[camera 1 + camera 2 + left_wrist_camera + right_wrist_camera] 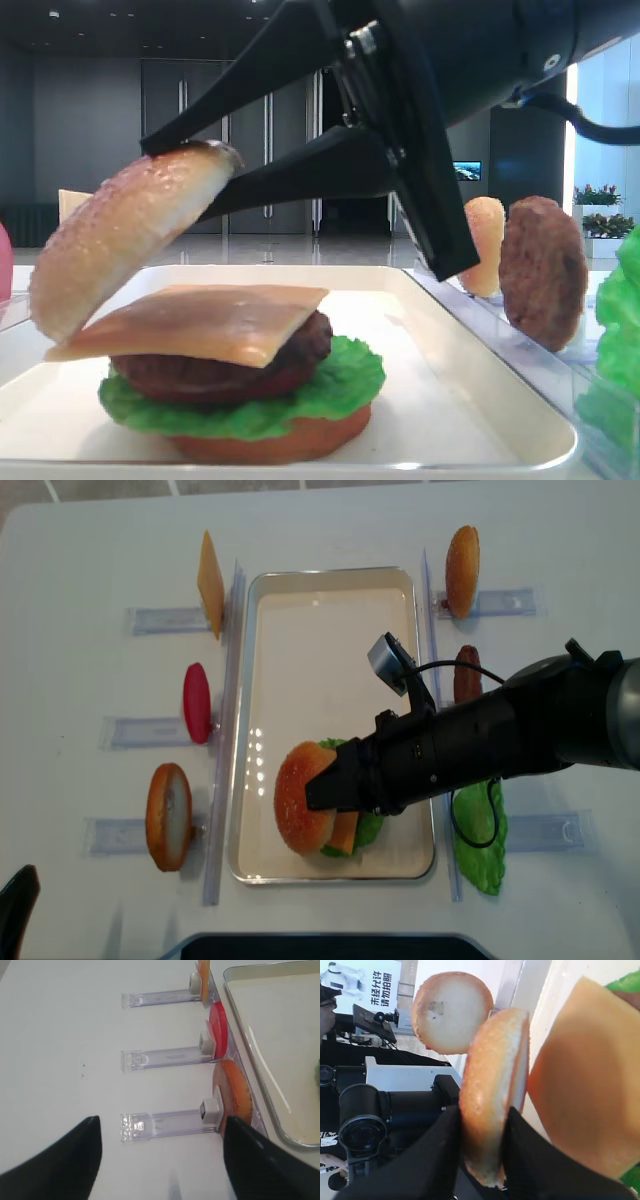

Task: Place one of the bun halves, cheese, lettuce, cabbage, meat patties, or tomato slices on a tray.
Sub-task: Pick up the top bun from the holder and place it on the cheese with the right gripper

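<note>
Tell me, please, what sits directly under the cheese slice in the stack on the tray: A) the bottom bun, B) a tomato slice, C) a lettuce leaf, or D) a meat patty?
D: in the low side view the cheese lies on the dark brown meat patty, with the lettuce beneath that, all on the tray.

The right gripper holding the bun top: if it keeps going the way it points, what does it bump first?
Probably the cheese: the bun top in the right gripper hangs tilted just above the burger stack on the tray, though its exact line is unclear.
</note>
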Motion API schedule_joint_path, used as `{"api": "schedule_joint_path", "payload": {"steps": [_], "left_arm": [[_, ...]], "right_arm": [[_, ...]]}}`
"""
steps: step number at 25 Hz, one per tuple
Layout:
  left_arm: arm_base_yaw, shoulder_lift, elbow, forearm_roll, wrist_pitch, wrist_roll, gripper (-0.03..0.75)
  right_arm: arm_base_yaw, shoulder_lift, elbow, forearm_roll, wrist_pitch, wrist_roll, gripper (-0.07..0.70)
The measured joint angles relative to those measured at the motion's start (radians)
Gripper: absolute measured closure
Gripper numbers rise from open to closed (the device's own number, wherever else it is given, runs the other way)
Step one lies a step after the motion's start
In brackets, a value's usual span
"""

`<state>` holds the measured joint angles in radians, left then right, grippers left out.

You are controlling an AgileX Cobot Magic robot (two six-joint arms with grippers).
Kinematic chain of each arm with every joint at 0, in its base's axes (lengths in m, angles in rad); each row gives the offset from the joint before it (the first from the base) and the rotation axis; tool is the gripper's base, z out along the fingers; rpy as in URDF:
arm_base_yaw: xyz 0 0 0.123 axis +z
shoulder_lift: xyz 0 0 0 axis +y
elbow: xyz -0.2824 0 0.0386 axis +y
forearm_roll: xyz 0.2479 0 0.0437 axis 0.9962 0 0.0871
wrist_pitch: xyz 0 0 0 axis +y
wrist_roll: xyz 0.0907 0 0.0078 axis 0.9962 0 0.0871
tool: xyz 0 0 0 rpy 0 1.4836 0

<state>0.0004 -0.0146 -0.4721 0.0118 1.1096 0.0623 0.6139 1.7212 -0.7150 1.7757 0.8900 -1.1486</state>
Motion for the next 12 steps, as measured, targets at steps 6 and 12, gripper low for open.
{"api": "schedule_joint_path", "payload": {"steps": [6, 12], "left_arm": [[0.0, 0.0, 0.0, 0.0, 0.0, 0.0, 0.139], [0.0, 0.0, 0.0, 0.0, 0.0, 0.0, 0.139]], "right_arm": [[-0.009, 0.001, 0.0, 0.0, 0.005, -0.001, 0.414], [-0.011, 0.002, 0.0, 0.0, 0.007, -0.002, 0.414]]}}
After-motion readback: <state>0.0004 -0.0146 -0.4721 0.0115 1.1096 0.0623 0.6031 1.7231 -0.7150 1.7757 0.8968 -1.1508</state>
